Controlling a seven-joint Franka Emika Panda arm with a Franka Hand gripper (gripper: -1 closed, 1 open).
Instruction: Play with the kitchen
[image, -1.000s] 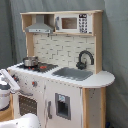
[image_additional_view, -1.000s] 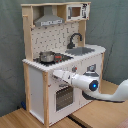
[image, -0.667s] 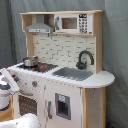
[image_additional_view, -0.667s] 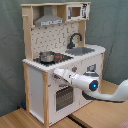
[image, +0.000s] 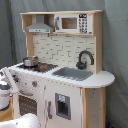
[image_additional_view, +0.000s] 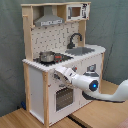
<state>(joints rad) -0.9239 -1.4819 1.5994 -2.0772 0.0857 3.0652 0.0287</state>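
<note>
White and pale wood fills both exterior views: the kitchen (image: 62, 75) (image_additional_view: 60, 55) stands upright on a wooden floor (image_additional_view: 20, 119) against a grey-green backdrop (image_additional_view: 112, 30), and it sits just where it sat a second ago. Nothing on it has shifted. A small metal pot (image: 30, 61) (image_additional_view: 47, 56) rests on the red-ringed stovetop (image: 42, 66) (image_additional_view: 52, 59), same burner as before. At three o'clock of the stovetop in the first exterior view lies the grey sink (image: 74, 73), with the black faucet (image: 85, 59) arching behind it.

The arm (image_additional_view: 92, 85) reaches in from four o'clock in the second exterior view, its white body with a blue-lit ring level with the oven front, and the gripper (image_additional_view: 59, 74) is right up against the knob panel under the counter (image_additional_view: 35, 64) edge. Compared with the earlier frames its place looks unchanged, but the gripper has turned a little. The jaws point into the panel and I cannot tell whether they stand wide or narrow, or whether they hold a knob.

In the first exterior view the arm (image: 6, 90) is mostly cut off at the picture's nine o'clock edge, and a blurred white shape at seven o'clock cannot be made out. The red knobs (image: 34, 83) show only as small smudges. The microwave (image: 75, 23) (image_additional_view: 76, 12) and hood (image: 39, 26) (image_additional_view: 48, 20) sit on top, details too soft to read.
</note>
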